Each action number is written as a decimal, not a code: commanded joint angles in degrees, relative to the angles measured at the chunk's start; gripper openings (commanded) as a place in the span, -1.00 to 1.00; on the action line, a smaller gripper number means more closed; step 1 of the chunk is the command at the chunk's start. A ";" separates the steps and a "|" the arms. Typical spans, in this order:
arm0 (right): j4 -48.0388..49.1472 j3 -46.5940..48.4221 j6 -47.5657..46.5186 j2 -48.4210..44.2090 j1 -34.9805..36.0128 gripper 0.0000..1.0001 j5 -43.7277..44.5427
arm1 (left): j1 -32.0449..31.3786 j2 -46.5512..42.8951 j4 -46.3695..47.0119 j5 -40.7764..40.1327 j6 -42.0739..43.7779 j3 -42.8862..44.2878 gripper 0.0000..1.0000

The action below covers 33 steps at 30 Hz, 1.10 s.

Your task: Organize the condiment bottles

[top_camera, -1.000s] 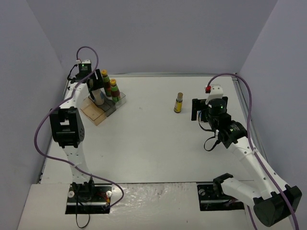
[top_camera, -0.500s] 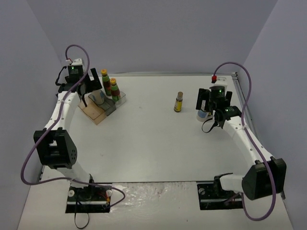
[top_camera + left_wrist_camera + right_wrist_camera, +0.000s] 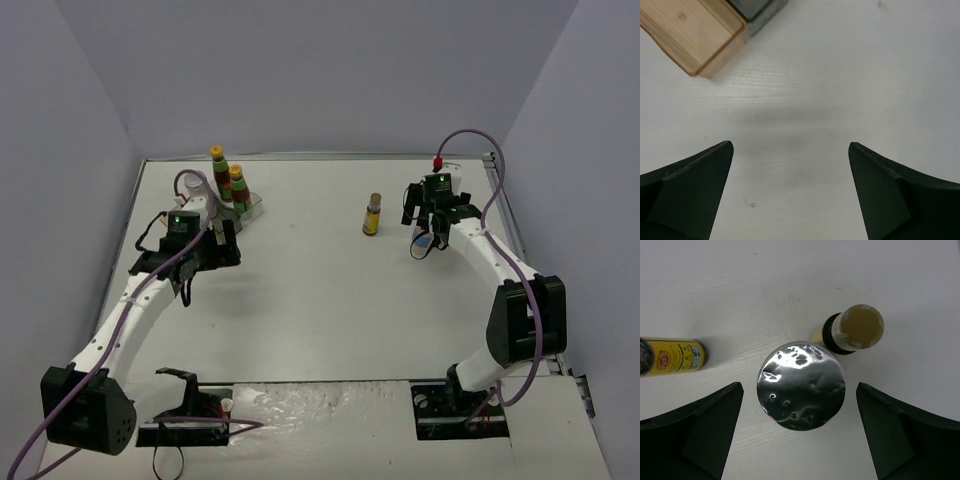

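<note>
Plain lavender-grey walls (image 3: pixel 320 70) box you in on three sides, around a white table (image 3: pixel 320 300) with faint grain and a few small scuffs. Your left arm (image 3: pixel 130 310) reaches up the table's left side, and your right arm (image 3: pixel 490 255) runs along its right edge.

At the back left sits the tinted tray (image 3: pixel 690 35). The left wrist view shows an orange compartment with a grey one beside it. Your left gripper (image 3: pixel 790 150) hangs released over bare table near the tray's corner, with nothing between its fingers.

At the tray's far end a yellow-capped sauce (image 3: pixel 220 170) and a second yellow-capped sauce (image 3: pixel 238 186) stand upright, side by side.

Your right gripper (image 3: pixel 799 386) is spread wide directly above a silver-lidded jar (image 3: pixel 801 400). A gap shows on each side, so it grasps nothing. A brown-capped bottle (image 3: pixel 857 330) stands right against that jar, though you cannot tell whether they touch. The other slim brown-capped bottle (image 3: pixel 372 214) stands alone to the jar's left, toward mid-table.
</note>
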 commanded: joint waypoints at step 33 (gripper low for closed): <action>10.50 6.24 -10.34 4.43 31.97 -0.85 -13.11 | -3.00 -9.38 8.73 -1.93 4.01 -5.47 0.94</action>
